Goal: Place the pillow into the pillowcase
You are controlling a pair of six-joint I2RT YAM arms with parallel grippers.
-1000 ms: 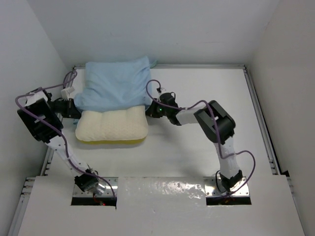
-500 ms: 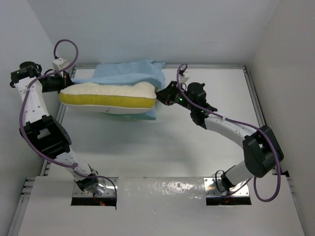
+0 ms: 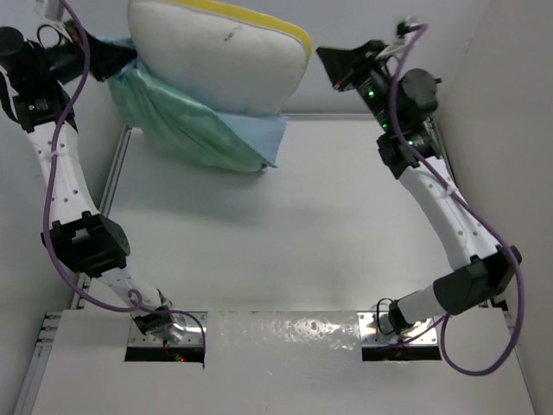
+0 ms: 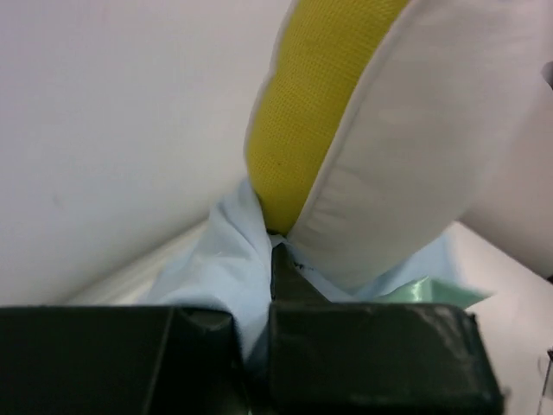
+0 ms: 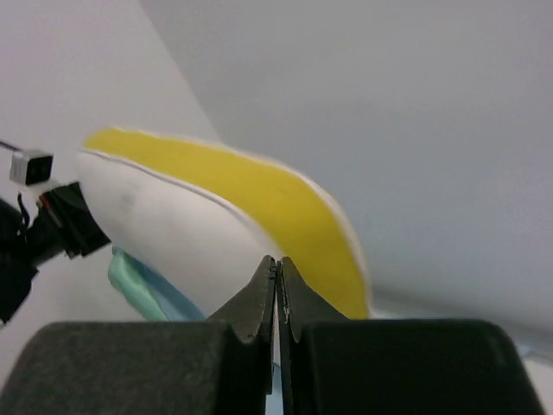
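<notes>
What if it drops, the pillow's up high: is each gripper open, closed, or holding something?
Left gripper: closed on the pillowcase.
Right gripper: closed, holding nothing.

text: none legible | labels: none legible | numbers: none

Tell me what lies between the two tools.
The pillow, up off the table, lies between left tool and right tool, with the pillowcase hanging below it. The top external view shows this.
</notes>
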